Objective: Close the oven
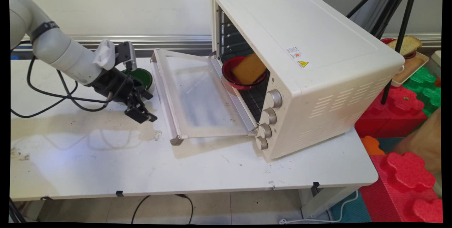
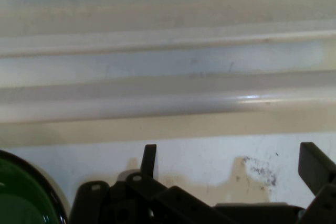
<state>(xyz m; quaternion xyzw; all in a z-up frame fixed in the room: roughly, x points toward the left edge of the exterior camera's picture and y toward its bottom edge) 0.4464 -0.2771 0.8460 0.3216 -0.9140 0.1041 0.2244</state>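
Arm low, angled down; black two-finger pincer (image 1: 141,109) released, empty, between round green bowl (image 1: 140,76) and white oven's lowered glass door (image 1: 197,94)

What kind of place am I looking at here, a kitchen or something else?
Probably a robot test lab rather than a kitchen: a toaster oven sits on a scuffed white table with a robot arm's gripper beside it, tripod legs behind and foam blocks alongside.

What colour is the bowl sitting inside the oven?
Red. The bowl holds a brown slice of bread; the main view shows it best.
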